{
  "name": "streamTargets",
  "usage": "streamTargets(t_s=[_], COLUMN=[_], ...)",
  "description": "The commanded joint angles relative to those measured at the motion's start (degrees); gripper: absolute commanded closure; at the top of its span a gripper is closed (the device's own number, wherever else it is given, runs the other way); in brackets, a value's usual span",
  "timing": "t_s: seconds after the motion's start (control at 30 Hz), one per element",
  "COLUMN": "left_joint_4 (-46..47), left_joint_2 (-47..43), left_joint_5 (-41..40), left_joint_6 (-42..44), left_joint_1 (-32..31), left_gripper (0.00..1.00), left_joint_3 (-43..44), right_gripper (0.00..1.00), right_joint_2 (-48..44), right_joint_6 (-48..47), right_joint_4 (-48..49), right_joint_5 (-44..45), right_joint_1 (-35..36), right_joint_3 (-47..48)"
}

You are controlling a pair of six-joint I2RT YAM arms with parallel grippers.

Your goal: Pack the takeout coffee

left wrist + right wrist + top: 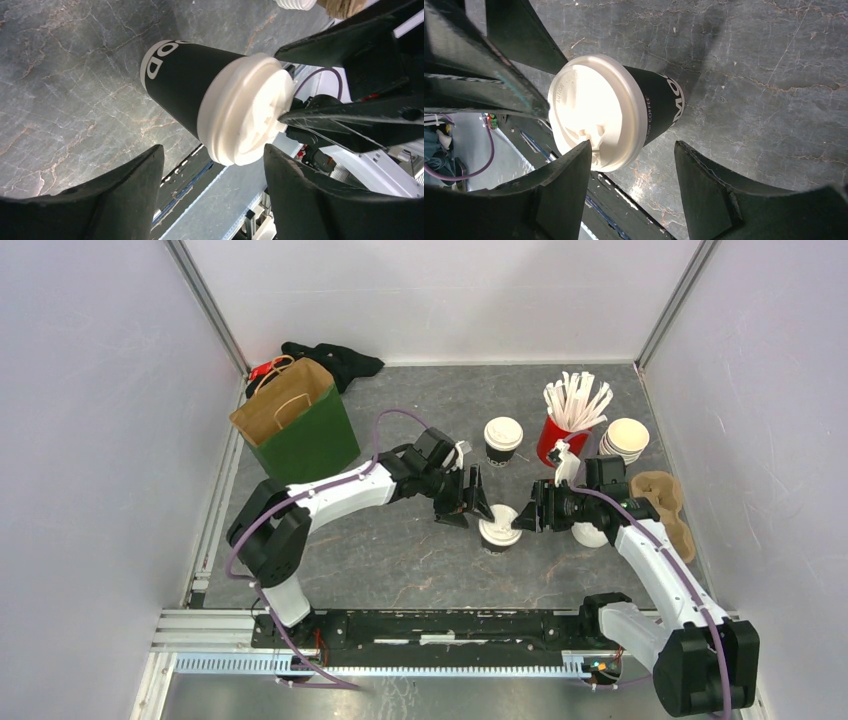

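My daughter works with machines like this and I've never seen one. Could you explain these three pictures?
These are two robot arms bolted at the near edge of a grey table. The wide picture looks down from above and behind them. The other two come from a camera on each wrist, so the dark shapes there are the left arm's fingers and the right arm's fingers. On the table: a paper bag, a middle cup and a back cup, both dark with white lids, a red cup of white sticks, a stack of lidless cups, a cardboard carrier and a loose lid. Both pairs of fingers stand open beside the middle cup; nothing is held.
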Motion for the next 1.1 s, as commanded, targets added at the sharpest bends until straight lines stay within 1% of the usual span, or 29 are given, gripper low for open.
streamTargets(t_s=[0.0, 0.1, 0.13, 0.2, 0.23, 0.27, 0.4, 0.6, 1.07], left_joint_4=[0.2, 0.9, 1.4, 1.2, 0.6, 0.1, -0.9, -1.7, -0.8], left_joint_2=[-6.7, -9.0, -9.4, -8.7, -7.9, -6.9, -3.6, -1.5, 0.7], left_joint_5=[-1.4, -2.0, -2.1, -1.9, -1.7, -1.3, -0.1, 0.6, 1.4], left_joint_6=[-2.6, -3.8, -4.2, -4.2, -4.0, -3.7, -2.8, -1.5, -0.9], left_joint_1=[0.5, 1.8, 2.3, 3.2, 3.4, 3.5, 3.4, 3.4, 1.9], left_gripper=[0.18, 0.18, 0.21, 0.34, 0.39, 0.42, 0.48, 0.51, 0.54], left_joint_3=[2.2, 1.3, 0.9, 0.8, 1.1, 1.5, 2.8, 3.0, 1.9], right_gripper=[0.32, 0.31, 0.31, 0.31, 0.31, 0.32, 0.32, 0.32, 0.33], right_joint_2=[-0.7, -0.9, -0.9, -1.1, -1.1, -1.0, -0.6, -0.5, -0.7], right_joint_6=[-0.4, -0.1, -0.2, 0.0, 0.1, 0.2, 0.3, 0.6, 1.0], right_joint_4=[1.8, 2.4, 2.5, 2.7, 2.9, 3.1, 3.3, 3.9, 4.8], right_joint_5=[-0.6, -1.7, -1.7, -1.5, -1.6, -1.6, -1.5, -1.4, -1.4], right_joint_1=[0.1, 0.0, 0.1, 0.0, 0.0, 0.0, 0.0, 0.1, 0.0], right_joint_3=[1.9, 0.8, 0.7, 0.6, 0.5, 0.4, 0.3, 0.0, -1.4])
